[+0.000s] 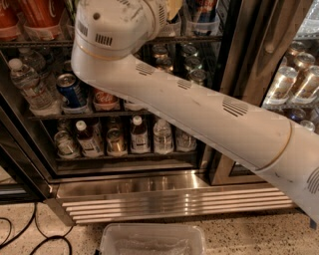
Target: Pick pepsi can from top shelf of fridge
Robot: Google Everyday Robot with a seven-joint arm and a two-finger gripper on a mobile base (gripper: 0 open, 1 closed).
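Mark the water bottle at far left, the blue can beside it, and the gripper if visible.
water bottle [29, 88]: camera view, on its clear body.
blue can [72, 93]: camera view, on its side wall.
gripper: not in view, beyond the arm's [199, 119] upper end.

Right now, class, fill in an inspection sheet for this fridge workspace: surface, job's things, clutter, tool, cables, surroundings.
Surface: dark wire top shelf with clear plastic cup holders.
Job's things: dark blue drink can in a holder there, top cropped; black-framed glass drinks fridge.
Clutter: red cans, blue can on middle rack, clear water bottle, clear plastic bin on floor.
Tool: not in view, hidden beyond the big joint of the white arm near the top shelf.
Cables: black cables on floor, lower left.
Surroundings: ribbed stainless-steel base; silver cans at right.
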